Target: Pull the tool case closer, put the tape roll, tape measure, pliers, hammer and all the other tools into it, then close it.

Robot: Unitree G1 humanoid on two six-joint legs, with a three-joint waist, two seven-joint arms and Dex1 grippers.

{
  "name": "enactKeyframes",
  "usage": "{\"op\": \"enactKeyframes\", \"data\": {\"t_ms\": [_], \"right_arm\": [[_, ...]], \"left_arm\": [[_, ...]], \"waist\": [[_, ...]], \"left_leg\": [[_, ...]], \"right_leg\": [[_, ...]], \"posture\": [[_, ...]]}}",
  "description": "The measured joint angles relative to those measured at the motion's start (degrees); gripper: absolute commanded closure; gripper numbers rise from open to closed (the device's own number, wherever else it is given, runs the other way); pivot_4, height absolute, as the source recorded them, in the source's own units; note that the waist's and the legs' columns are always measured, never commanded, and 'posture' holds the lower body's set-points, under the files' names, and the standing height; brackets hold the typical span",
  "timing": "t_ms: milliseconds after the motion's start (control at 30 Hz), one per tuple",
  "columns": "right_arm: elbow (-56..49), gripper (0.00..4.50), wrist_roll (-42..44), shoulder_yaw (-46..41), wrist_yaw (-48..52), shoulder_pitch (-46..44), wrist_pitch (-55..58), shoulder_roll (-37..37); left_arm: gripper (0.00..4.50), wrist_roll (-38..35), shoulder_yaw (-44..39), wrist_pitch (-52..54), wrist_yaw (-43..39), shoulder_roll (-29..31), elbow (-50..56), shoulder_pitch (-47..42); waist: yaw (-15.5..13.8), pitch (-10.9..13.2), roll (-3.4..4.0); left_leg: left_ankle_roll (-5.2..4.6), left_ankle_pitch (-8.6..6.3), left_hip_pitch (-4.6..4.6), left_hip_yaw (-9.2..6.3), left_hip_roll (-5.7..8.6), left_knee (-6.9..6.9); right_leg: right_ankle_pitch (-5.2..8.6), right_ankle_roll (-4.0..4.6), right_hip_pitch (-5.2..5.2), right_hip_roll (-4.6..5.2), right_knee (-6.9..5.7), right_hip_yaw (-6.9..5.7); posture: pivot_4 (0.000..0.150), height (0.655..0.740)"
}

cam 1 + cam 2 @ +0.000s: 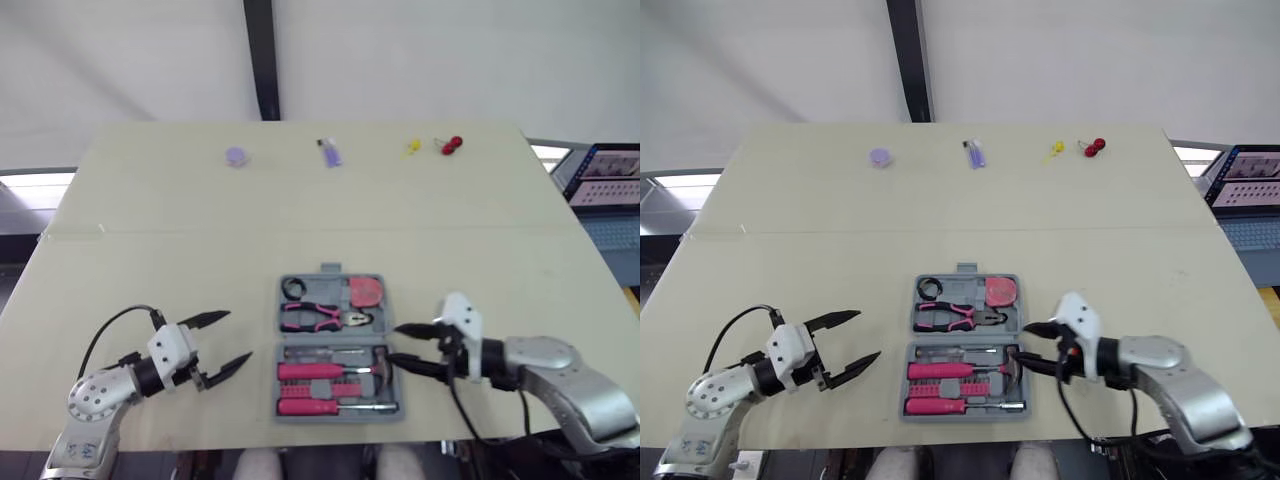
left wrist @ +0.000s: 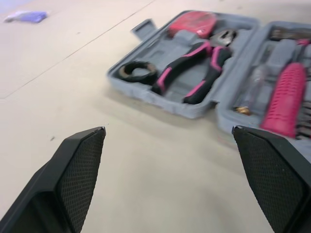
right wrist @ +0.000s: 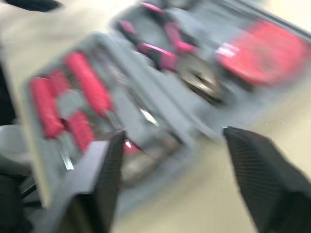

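Grey plastic, the tool case lies open and flat at the near middle of the pale tabletop, its near half close to the near edge. In the far half sit one black tape roll, one pair of pink-and-black pliers and one red tape measure. The near half holds the hammer and a pink-handled screwdriver, each in its own recess. The left gripper hovers to the left of the case with its jaws wide apart, a bare strip of tabletop between it and the case wall. The right gripper is at the case's right edge, jaws apart, its tips just beside the hammer head; whether they touch the case cannot be told. Four small things lie in a row along the far edge, well apart from the case: a purple disc, a purple-and-blue piece, a yellow piece and a red piece. Broad bare tabletop stretches between that row and the case. A laptop screen shows beyond the right edge.
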State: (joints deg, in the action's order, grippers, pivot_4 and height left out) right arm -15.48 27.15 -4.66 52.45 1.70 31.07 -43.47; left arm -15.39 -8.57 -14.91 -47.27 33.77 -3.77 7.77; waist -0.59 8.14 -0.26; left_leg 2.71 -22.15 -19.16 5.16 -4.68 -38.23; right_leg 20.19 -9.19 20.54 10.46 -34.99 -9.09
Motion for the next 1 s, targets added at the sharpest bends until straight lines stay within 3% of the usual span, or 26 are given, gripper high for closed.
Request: {"op": "enactKeyframes", "data": {"t_ms": [300, 533, 700, 733, 833, 1000], "right_arm": [[22.66, 0.04, -5.72, -14.29, -7.31, -0.25, -14.54, 1.51], [26.62, 0.04, -7.72, -14.25, -8.24, -0.51, -18.75, 3.18], [24.82, 0.04, -7.59, -11.65, -6.78, -2.11, -16.84, 3.50], [23.77, 0.27, -7.55, -10.60, -6.14, -2.14, -16.01, 3.52], [19.47, 1.33, -7.79, -5.65, -4.37, -2.14, -13.31, 3.53], [12.46, 3.95, -8.74, 2.07, -2.54, -2.21, -9.33, 3.19]], "left_arm": [[0.00, -0.91, -13.54, 2.32, 10.16, 0.58, -10.70, -0.43], [0.00, -1.87, -17.54, 5.57, 12.17, 0.64, -11.50, -0.03], [0.00, -0.39, -11.33, 8.80, 8.37, 1.43, -8.07, -0.92], [0.00, 0.07, -9.35, 9.45, 7.40, 1.42, -7.34, -1.55], [0.85, 1.90, -2.36, 12.21, 5.02, 1.02, -4.69, -5.66], [3.37, 3.89, 7.23, 17.91, 2.56, -0.65, 0.69, -11.42]], "waist": [[0.87, 0.02, 0.02], [0.73, 0.03, 0.05], [0.74, 0.07, 0.11], [0.71, 0.07, 0.12], [0.59, 0.08, 0.14], [0.88, 0.08, 0.15]], "left_leg": [[0.01, 0.00, 0.02, 0.06, 0.00, 0.07], [0.01, 0.01, 0.01, 0.06, 0.00, 0.02], [0.02, 0.01, 0.02, 0.07, 0.00, 0.01], [0.02, 0.01, 0.02, 0.06, 0.00, 0.01], [0.03, 0.01, 0.00, 0.05, 0.01, -0.03], [0.02, 0.01, 0.04, 0.08, 0.01, 0.02]], "right_leg": [[0.00, 0.00, 0.04, 0.01, 0.00, -0.01], [0.00, -0.01, 0.02, 0.02, -0.01, 0.01], [0.00, -0.01, 0.03, 0.02, -0.03, 0.02], [0.00, -0.01, 0.03, 0.01, -0.04, 0.01], [0.00, -0.01, 0.02, 0.02, -0.07, 0.01], [0.00, -0.01, 0.04, 0.00, -0.06, -0.02]], "posture": [[0.150, 0.7400], [0.150, 0.7400], [0.150, 0.7400], [0.150, 0.7400], [0.150, 0.7400], [0.150, 0.7400]]}}
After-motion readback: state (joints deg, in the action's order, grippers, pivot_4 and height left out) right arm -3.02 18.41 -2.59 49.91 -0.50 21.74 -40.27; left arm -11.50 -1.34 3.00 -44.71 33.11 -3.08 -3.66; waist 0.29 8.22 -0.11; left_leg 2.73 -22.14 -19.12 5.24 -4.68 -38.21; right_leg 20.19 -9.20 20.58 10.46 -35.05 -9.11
